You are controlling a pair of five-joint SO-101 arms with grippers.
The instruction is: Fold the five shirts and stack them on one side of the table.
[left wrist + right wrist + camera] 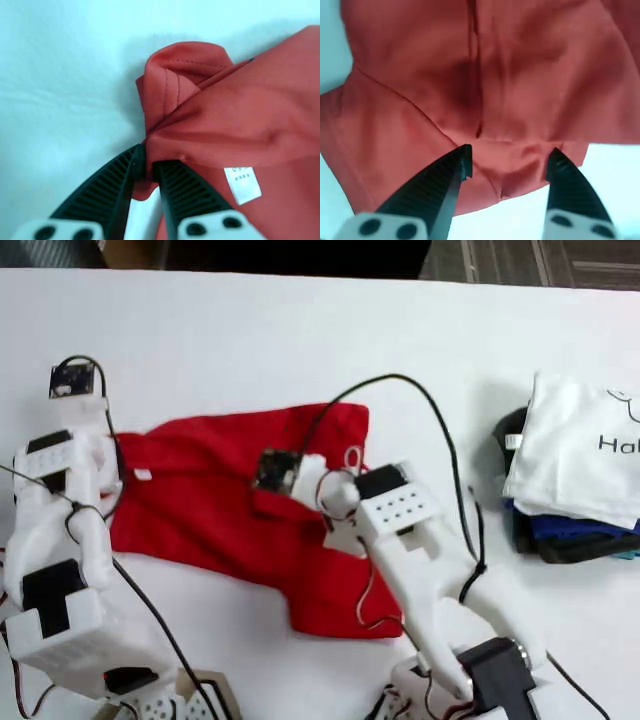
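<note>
A red shirt (pixel 250 510) lies crumpled across the middle of the white table (pixel 250 340). At the shirt's left edge my left gripper (pixel 147 167) is shut on a bunched fold of red shirt (pixel 235 120), close to a small white tag (pixel 242 184). In the high view that left gripper (pixel 118 472) sits beside the same tag (pixel 143 475). My right gripper (pixel 510 159) is open just above the right part of the red shirt (pixel 470 75), one fingertip (pixel 464 161) on each side of a ridge of cloth. From above, the right gripper (pixel 268 495) is over the shirt's right part.
At the table's right edge stands a stack of folded shirts, with a white one (pixel 580 455) on top and blue (pixel 570 528) and dark ones under it. A black cable (pixel 440 430) loops above the right arm. Bare table lies behind the red shirt.
</note>
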